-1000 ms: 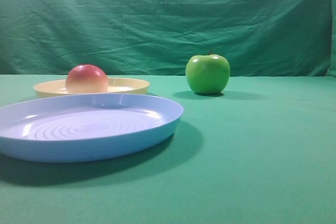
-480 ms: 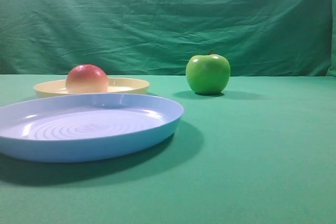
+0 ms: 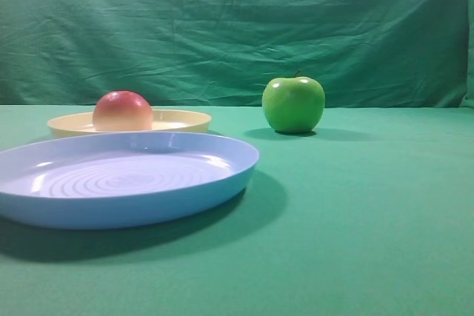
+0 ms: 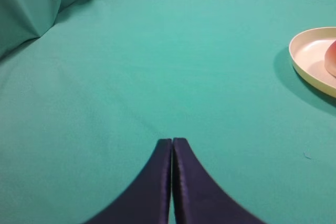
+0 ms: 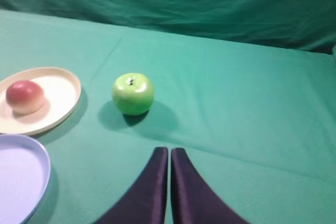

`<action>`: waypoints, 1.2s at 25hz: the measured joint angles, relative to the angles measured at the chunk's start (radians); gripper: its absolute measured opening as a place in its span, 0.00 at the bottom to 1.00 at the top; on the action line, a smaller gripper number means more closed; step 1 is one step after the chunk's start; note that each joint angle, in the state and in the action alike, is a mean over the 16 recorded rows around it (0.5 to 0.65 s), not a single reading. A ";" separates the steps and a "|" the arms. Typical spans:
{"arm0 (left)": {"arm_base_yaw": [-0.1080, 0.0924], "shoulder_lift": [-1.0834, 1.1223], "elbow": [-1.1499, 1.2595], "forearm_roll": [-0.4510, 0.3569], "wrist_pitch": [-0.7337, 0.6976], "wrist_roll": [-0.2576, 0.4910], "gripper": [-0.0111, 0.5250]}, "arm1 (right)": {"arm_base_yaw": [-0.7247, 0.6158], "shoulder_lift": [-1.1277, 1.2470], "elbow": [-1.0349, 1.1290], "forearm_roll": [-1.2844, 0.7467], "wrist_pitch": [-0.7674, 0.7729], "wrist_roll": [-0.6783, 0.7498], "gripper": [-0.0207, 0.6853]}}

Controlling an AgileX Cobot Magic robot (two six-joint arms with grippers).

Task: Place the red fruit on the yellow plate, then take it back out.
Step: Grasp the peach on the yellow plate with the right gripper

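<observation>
Fruit, red above and peach below (image 5: 24,96), sits on the yellow plate (image 5: 62,85), near a green apple (image 5: 133,94). Left gripper (image 4: 172,141) and right gripper (image 5: 169,150) are pressed together, holding nothing. It looks smooth, rigid, probably light and slippery; gripping across its widest middle seems safest.

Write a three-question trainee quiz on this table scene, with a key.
1. True or false: the red fruit lies on the yellow plate.
2. What does the blue plate hold? A) the green apple B) nothing C) the fruit
3. Fill in: the right gripper and left gripper are both ____.

Key: 1 true; 2 B; 3 shut.
</observation>
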State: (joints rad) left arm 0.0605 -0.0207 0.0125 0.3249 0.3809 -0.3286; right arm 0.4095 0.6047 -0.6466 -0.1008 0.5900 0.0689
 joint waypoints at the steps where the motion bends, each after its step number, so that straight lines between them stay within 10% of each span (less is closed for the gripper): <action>1: 0.000 0.000 0.000 0.000 0.000 0.000 0.02 | 0.018 0.029 -0.023 0.002 0.014 -0.008 0.03; 30: 0.000 0.000 0.000 0.000 0.000 -0.001 0.02 | 0.199 0.727 -0.535 0.139 0.139 -0.227 0.03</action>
State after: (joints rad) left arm 0.0605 -0.0207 0.0125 0.3249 0.3809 -0.3298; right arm 0.6087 1.3317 -1.1816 0.0377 0.7286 -0.1582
